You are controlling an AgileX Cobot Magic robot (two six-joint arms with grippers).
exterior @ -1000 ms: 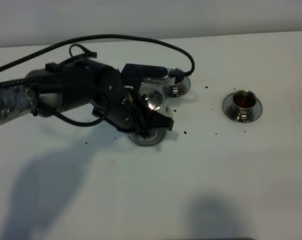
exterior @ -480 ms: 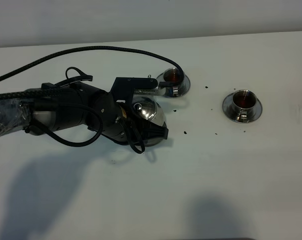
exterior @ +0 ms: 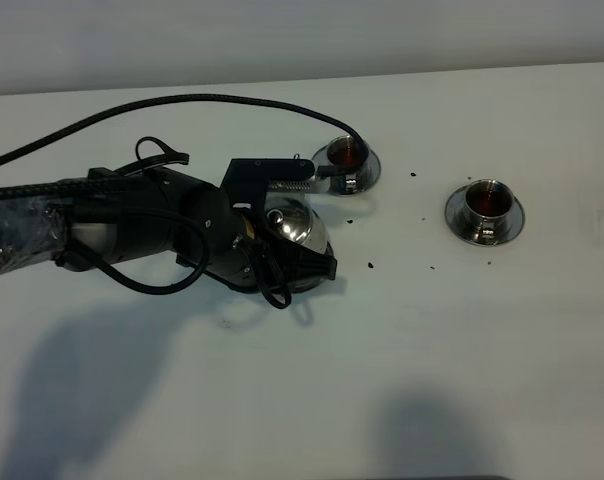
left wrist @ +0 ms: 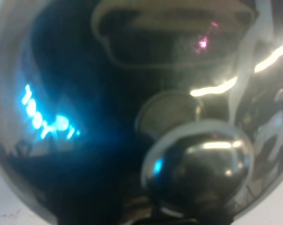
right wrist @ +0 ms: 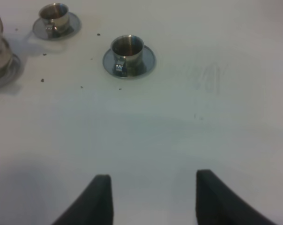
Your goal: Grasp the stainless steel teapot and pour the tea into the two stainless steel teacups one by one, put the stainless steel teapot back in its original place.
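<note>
The left gripper (exterior: 300, 262) is clenched on the teapot (exterior: 297, 228), which sits low on the white table (exterior: 482, 350) just in front of the near cup (exterior: 347, 160) — both that one and the far cup (exterior: 485, 203) hold dark tea. The right gripper (right wrist: 153, 199) hangs with fingers spread, nothing between them — bare tabletop all around, cups well apart.

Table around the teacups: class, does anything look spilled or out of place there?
Yes. Small dark specks lie scattered on the white table between the teapot and the two teacups, looking like spilled tea drops or leaves. Both cups stand upright on their saucers.
</note>
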